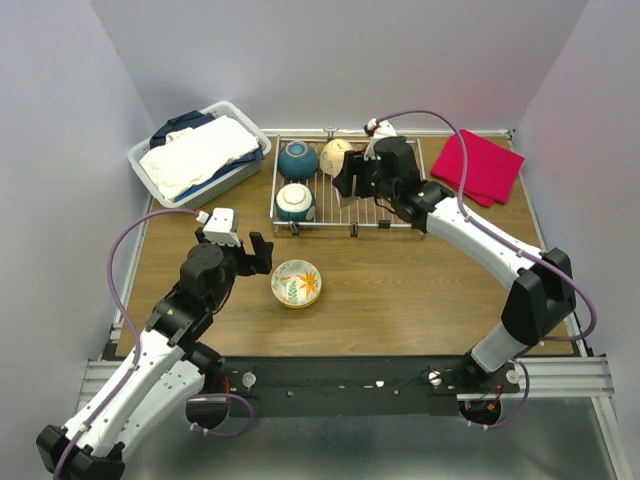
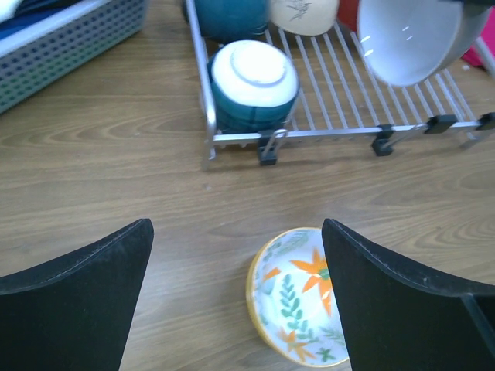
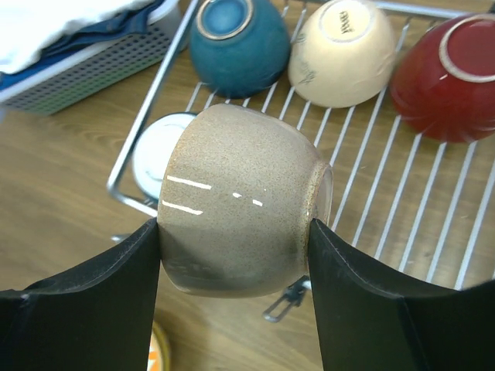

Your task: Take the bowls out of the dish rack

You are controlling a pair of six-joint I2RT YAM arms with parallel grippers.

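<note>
Basket (image 1: 141,166): white plastic, with folded cloth in it, on the desk (image 1: 420,300) far ahead of the left jaws and off past their left finger.
Left jaws: spread wide with nothing between the fingers (image 2: 85,286), high over bare wood.
Floral bowl (image 1: 296,283): upright on the desk, just ahead of the left jaws on their right-finger side. In the left wrist view that finger covers part of its rim (image 2: 298,297), but they do not touch.
Dish rack (image 1: 312,227): silver wire tray with black clips, straight ahead of the left jaws and well apart from them. Its near left part lies under the right jaws.
Teal-and-white bowl (image 1: 295,202): upside down in the rack's near left corner (image 2: 254,85), below the right jaws and on their left-finger side.
Teal bowl (image 1: 297,160): upside down at the rack's far left (image 3: 232,42), ahead of the right jaws.
Cream bowl (image 1: 335,155): upside down just beside the teal bowl (image 3: 340,50), ahead of the right jaws, a little toward their right finger.
Right jaws: partly spread and clamped on the beige bowl.
Beige bowl (image 3: 240,201): tipped on its side between the right jaws, foot ring against the right finger, up above the rack wires. Its white inside faces the left jaws (image 2: 410,39).
Dark red bowl (image 3: 445,77): upside down on the rack, ahead of the right jaws and past their right finger.
Red cloth (image 1: 478,165): flat on the desk, well off to the right of the right jaws.
</note>
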